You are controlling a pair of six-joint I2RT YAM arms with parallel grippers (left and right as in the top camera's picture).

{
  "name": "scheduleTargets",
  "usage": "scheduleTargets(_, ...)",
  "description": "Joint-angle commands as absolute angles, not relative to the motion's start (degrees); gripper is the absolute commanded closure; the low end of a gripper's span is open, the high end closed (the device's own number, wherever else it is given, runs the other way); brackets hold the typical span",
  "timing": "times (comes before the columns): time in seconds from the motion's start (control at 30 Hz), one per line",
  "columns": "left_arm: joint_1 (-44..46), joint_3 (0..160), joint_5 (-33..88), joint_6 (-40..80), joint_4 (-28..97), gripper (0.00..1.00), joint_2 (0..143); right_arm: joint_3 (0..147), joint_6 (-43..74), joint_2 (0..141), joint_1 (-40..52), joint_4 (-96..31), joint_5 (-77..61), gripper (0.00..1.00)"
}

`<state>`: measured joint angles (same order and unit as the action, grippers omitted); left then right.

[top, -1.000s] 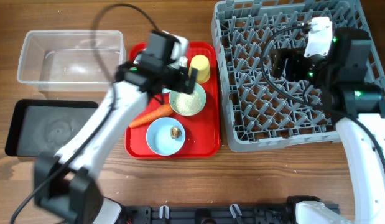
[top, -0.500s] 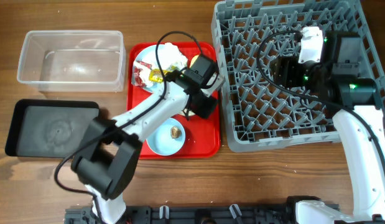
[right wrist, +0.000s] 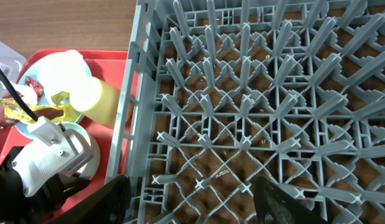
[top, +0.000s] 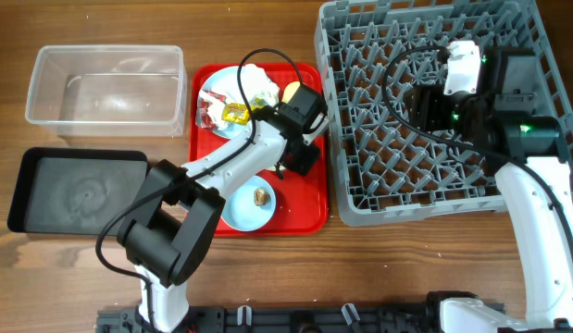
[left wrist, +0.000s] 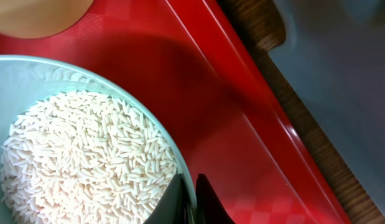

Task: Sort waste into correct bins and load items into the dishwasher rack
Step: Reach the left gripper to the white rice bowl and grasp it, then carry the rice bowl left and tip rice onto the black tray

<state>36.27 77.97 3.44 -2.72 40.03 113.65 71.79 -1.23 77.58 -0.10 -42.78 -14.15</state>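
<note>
My left gripper (left wrist: pixel 191 202) is shut on the right rim of a pale green bowl (left wrist: pixel 30 70) filled with white rice (left wrist: pixel 74 155), one finger inside the rim and one outside. From overhead this gripper (top: pixel 297 155) sits at the right side of the red tray (top: pixel 305 208), hiding that bowl. A second bowl (top: pixel 247 202) holds a small brown scrap. The light blue plate (top: pixel 215 92) carries wrappers (top: pixel 221 113) and a white napkin (top: pixel 255 83). Beside it stands the yellow cup (top: pixel 291 91). My right gripper (right wrist: pixel 195 205) hangs open over the grey dishwasher rack (right wrist: pixel 260 93), holding nothing.
A clear tub (top: pixel 105 83) stands at the far left and a black tray (top: pixel 78 190) in front of it. The rack (top: pixel 434 111) fills the right of the table, its wall close to the red tray's right edge. My left arm lies diagonally across the tray.
My left arm has come down from over the tray's upper middle to its right side, and its jaws have closed on the rice bowl's rim. The right gripper's jaws have narrowed a little.
</note>
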Motion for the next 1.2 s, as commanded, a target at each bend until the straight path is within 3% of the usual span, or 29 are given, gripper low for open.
scheduleTargets(0.0, 36.16, 77.67, 4.4, -2.52, 40.14, 0.96, 114.34, 73.01, -1.52, 77.8, -0.21, -42.68, -14.83, 0.35)
scheduleTargets(0.33, 34.52, 90.39, 4.45, 3.38, 55.05, 0.96, 105.8, 73.01, -1.5, 77.8, -0.21, -42.63, -14.85, 0.35)
scheduleTargets(0.57, 26.33, 90.5, 4.45, 15.84, 61.04, 0.96, 96.07, 73.01, -1.52, 77.8, -0.21, -42.11, -14.85, 0.35)
scheduleTargets(0.73, 15.05, 90.11, 4.45, 20.01, 72.66, 0.96, 88.29, 73.01, -1.5, 77.8, -0.21, -41.17, -14.87, 0.35)
scheduleTargets(0.9, 0.8, 84.51, 6.94, 18.35, 74.32, 0.96, 81.25, 73.01, -1.5, 77.8, -0.21, -40.53, -14.87, 0.35)
scheduleTargets(1.17, -30.83, 64.86, 35.9, -2.55, 62.92, 0.96, 79.5, 73.01, -1.45, 77.8, -0.21, -40.77, -14.87, 0.35)
